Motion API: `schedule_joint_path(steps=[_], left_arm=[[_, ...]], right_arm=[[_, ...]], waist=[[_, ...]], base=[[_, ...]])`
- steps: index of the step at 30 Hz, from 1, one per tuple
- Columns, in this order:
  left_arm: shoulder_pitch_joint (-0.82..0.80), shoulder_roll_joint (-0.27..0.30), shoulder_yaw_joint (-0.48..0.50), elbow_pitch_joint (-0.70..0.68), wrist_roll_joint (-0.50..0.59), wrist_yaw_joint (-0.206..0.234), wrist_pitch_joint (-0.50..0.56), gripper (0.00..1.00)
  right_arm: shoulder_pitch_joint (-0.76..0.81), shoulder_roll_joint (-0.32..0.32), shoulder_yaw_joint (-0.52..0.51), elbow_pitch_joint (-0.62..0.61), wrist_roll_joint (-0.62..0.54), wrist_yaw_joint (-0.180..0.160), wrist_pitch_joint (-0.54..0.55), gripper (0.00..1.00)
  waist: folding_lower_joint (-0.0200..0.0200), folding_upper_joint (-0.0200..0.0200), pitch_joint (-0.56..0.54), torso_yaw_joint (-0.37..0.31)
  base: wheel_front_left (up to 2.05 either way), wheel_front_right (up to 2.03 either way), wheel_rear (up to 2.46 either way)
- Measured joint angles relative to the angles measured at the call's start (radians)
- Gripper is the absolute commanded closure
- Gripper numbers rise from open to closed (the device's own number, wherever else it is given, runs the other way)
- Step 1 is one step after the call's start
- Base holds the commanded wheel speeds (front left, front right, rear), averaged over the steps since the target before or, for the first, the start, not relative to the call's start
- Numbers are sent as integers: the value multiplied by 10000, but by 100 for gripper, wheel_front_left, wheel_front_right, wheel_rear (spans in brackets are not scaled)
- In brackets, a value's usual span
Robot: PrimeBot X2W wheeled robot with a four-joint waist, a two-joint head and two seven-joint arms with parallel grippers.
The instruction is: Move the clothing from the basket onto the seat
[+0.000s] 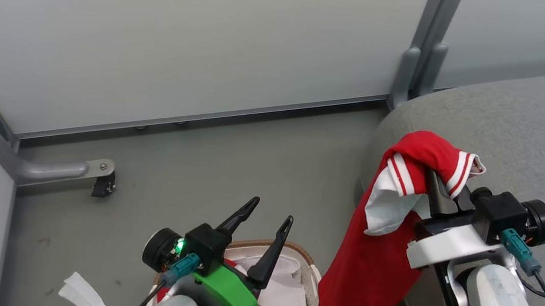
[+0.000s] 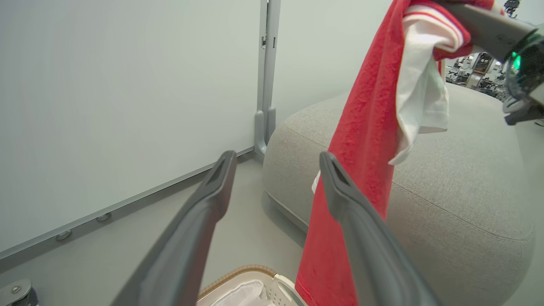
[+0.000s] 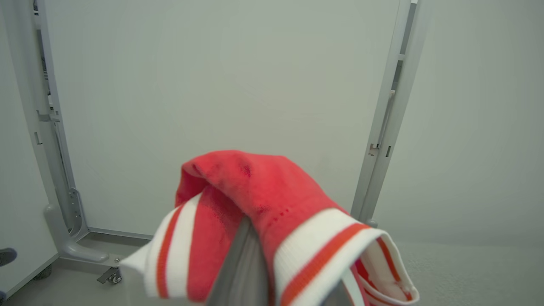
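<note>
Two grippers: the left gripper (image 1: 273, 209) stands spread wide with nothing between its fingers; the right gripper (image 1: 438, 195) is pinched on the clothing (image 1: 372, 267).
Clothing: one red piece with a white panel and striped cuffs hangs from the right gripper. Its bunched top is over the near edge of the seat (image 1: 510, 139), and its long end drops down beside the seat's side, near the basket (image 1: 300, 251).
Right fingertips: buried in the folded cuff. The head view shows part of one dark finger; in the right wrist view a blurred grey finger runs up into the cloth.
Contact: I cannot tell whether the hanging cloth touches the seat's side.
Basket: cut off by the bottom edge and mostly covered by the left arm. An arc of brown rim and some of the white liner (image 1: 281, 298) show.
Red slivers: a little red shows under the left arm at the basket, too little to say what it is.
Seat: grey, cut off at the right edge.
White strip (image 1: 82, 295): by the left arm at lower left, cut off, and what it is cannot be made out.
</note>
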State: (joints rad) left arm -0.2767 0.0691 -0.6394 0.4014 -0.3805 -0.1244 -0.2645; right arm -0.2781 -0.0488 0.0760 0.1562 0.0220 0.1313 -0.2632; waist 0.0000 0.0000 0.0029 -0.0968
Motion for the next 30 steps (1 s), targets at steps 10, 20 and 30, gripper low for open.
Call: schedule_joint_path(steps=[10,20,30], left_arm=[[70,-155,-96,-140,617,-31,-2,0],[-322,-180,-332,-234,1112,-42,-2,0],[-749,56,-514,-604,1494,-46,-2,0]], right_arm=[[-7,2,-307,-52,-167,0,0,100],[-1052,-8,-999,-27,-165,0,0,100],[-4580,-1047,-2132,0,-533,0,-2,100]], waist=[[0,0,428,-1477],[0,0,1498,-2167],[0,0,2570,-2035]], base=[[0,0,0],[0,0,0],[0,0,0]])
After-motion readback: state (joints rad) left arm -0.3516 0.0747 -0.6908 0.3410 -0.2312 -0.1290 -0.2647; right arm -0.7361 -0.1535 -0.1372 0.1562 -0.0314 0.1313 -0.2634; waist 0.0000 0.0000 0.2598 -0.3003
